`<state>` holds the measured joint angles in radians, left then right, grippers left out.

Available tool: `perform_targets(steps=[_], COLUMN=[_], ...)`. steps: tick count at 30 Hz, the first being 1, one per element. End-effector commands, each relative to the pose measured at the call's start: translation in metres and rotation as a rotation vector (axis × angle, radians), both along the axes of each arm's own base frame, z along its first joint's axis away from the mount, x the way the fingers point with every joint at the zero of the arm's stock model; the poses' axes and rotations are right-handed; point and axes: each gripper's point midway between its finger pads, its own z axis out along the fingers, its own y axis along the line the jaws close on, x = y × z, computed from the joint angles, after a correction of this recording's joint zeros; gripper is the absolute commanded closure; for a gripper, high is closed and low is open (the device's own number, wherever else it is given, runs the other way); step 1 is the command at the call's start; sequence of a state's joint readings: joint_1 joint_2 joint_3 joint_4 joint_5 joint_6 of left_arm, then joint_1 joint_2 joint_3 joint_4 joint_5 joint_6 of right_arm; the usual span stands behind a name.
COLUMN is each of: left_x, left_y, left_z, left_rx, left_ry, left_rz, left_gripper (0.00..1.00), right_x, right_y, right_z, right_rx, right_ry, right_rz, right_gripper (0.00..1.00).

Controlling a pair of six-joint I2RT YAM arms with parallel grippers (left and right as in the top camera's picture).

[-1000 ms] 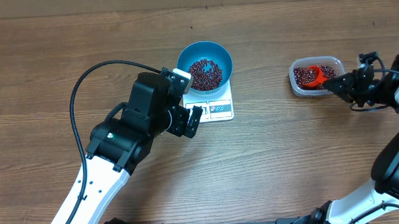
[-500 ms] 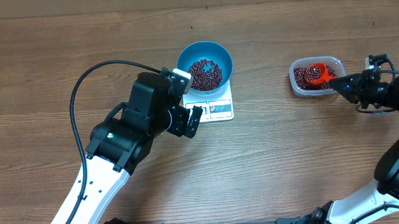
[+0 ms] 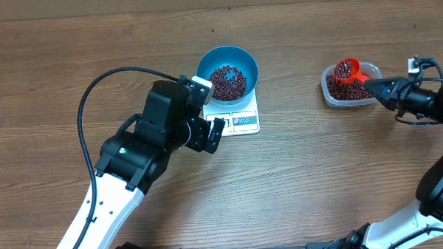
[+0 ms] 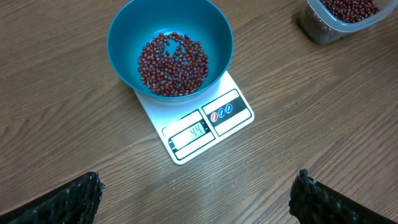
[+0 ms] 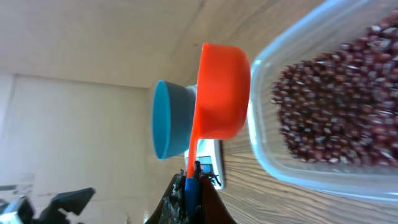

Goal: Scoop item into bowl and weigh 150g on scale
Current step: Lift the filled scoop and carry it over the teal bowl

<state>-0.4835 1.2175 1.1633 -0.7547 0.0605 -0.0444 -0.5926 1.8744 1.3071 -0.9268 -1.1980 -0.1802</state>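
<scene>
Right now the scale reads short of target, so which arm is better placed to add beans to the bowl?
Right. The right gripper is shut on the orange scoop, loaded with beans over the clear tub. The left gripper hangs open and empty beside the scale.

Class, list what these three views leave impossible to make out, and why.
Overhead: scale digits too small to read.
Right wrist: scoop contents hidden by its own wall.
Left wrist: tub cut off by the top edge.
Left wrist: left gripper fingers mostly below the bottom edge.
</scene>
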Motion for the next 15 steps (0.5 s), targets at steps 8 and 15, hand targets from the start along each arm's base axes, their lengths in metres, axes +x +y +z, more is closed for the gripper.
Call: perform_targets(steps=[8,15], left_x=[0.000,0.000], left_y=[0.001,0.001], left_z=[-0.005,-0.005], left_rx=[0.013,0.013], left_ry=[0.005,0.005], left_rz=[-0.016,-0.016], left_gripper=[0.00,0.00], right_x=[0.009,0.012], right_y=[0.042,0.079], right_z=[0.027,0.028], right_rx=[0.093,0.098], right_ry=[-0.100,-0.109], right_rz=[0.118,0.214], right_gripper=[0.96,0.96])
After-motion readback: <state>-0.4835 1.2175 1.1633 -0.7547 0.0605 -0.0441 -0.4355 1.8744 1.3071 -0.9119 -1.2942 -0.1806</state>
